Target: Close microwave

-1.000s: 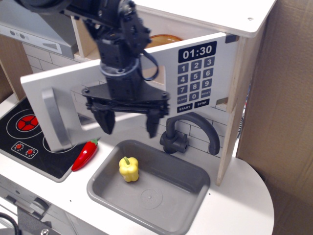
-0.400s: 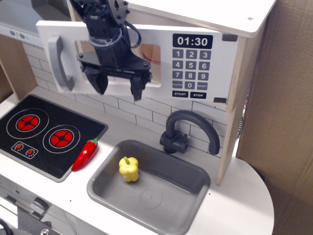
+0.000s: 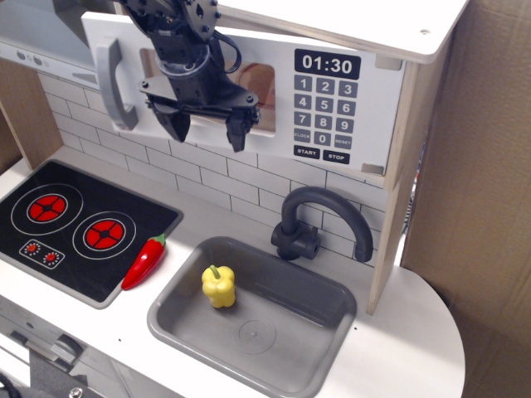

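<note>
The microwave (image 3: 390, 99) is a pale-wood box above the counter. Its white door (image 3: 274, 149) lies almost flat against the cabinet front. The grey bar handle (image 3: 109, 83) is at the door's left end. The black keypad (image 3: 327, 106) reads 01:30. My gripper (image 3: 207, 128) is black, open and empty. It hangs right in front of the door's clear window (image 3: 259, 83), with the fingertips (image 3: 236, 133) pointing down by the door's lower edge. I cannot tell if it touches the door.
Below are a grey sink (image 3: 332, 332) holding a yellow pepper (image 3: 219, 286), a dark faucet (image 3: 319, 220), a red chili (image 3: 146, 260) and a black two-burner stove (image 3: 50, 240). A grey range hood (image 3: 33, 37) is at the upper left. Cardboard (image 3: 481, 166) stands at the right.
The door has swung from wide open to nearly flush with the cabinet. My gripper has moved up and back with it, staying open.
</note>
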You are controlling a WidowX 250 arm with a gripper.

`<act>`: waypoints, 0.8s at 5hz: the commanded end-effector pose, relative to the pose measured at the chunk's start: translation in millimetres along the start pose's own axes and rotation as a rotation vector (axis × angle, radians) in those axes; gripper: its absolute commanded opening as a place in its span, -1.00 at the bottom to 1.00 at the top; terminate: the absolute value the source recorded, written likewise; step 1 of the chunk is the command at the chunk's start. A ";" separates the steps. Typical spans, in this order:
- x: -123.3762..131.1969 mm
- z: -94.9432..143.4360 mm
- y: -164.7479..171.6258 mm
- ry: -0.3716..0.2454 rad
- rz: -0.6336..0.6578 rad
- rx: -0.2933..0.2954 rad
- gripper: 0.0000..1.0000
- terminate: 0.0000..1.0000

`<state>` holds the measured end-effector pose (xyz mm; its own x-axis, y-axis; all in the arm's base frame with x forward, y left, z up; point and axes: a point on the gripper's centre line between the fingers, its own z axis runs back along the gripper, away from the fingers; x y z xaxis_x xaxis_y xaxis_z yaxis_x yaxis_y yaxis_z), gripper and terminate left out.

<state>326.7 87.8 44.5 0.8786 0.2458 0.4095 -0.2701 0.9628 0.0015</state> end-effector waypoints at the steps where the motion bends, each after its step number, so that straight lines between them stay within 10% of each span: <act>1: 40.7 16.4 -5.5 -0.148 -0.024 -0.004 1.00 -1.00; 4: 49.3 13.4 -6.8 -0.239 -0.038 -0.001 1.00 -1.00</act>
<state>358.8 96.0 48.0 0.8179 0.1772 0.5474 -0.2293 0.9729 0.0278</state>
